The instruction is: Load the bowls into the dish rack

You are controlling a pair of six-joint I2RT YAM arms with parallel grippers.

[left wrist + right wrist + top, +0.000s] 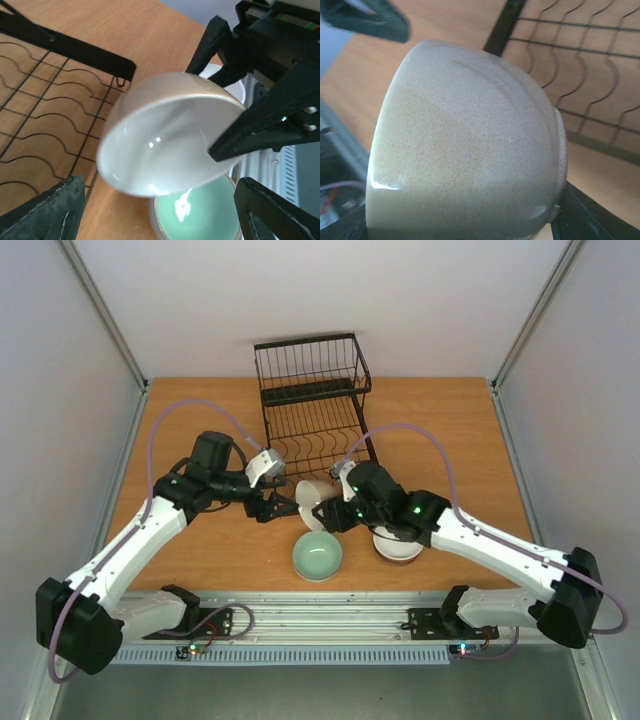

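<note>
- Between the two wrists, just in front of the rack's near edge: right gripper clamped on a cream bowl, one black finger across the rim and into the white inside, seen from the left wrist.
- Held off the table and tipped on its side, mouth toward the left arm, speckled cream outside filling the right wrist view, base toward the rack.
- Just left of that bowl: left gripper, jaws spread, its fingertips showing at either bottom corner of its own camera and touching nothing.
- Directly below the held bowl, on the table: pale green bowl, upright, glossy inside catching a glare.
- Right of the green one and partly under the right arm: dark red bowl, upright, white inside; whether another sits stacked in it cannot be told.
- Behind the held bowl, a white rim peeking past the right gripper; whose bowl, cannot be told.
- Farther back, at the table's middle rear: black wire rack, taller basket section at the far end, low wavy dividers toward the arms, no bowl seen in them.
- Underneath all: wooden table, white walls on three sides.
</note>
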